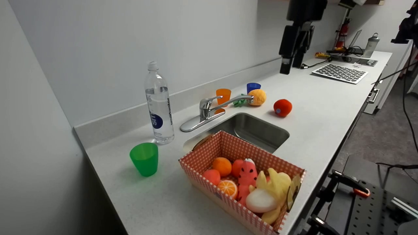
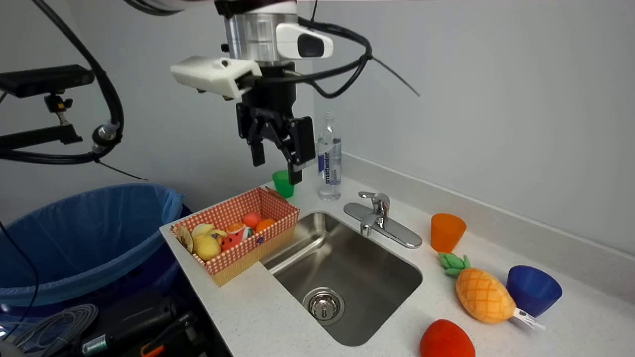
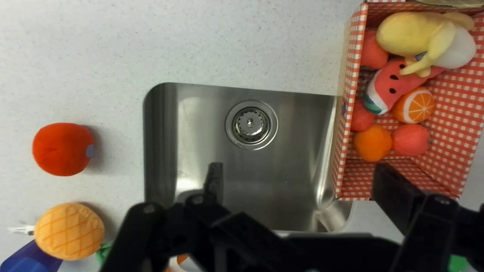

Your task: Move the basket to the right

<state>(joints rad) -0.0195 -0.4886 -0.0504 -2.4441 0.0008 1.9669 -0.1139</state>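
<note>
The basket is a red-and-white checked open box with soft toy fruit inside. In an exterior view the basket (image 1: 261, 159) stands at the near end of the white counter, close to its edge. It also shows in an exterior view (image 2: 258, 254) and at the right of the wrist view (image 3: 463, 94). One long side lies along the sink's end, slightly over the opening. My gripper (image 2: 276, 166) is open and empty, raised well above the counter. It also shows in an exterior view (image 1: 291, 64). In the wrist view my gripper's (image 3: 300, 177) fingers appear over the sink and the basket's end.
A steel sink (image 2: 357, 277) lies beside the basket, with a faucet (image 2: 382, 220) behind it. A water bottle (image 1: 159, 107) and green cup (image 1: 146, 161) stand close by. A toy pineapple (image 2: 483, 295), red toy fruit (image 1: 282, 108), orange cup (image 2: 446, 233) and blue cup (image 2: 532, 290) stand beyond the sink.
</note>
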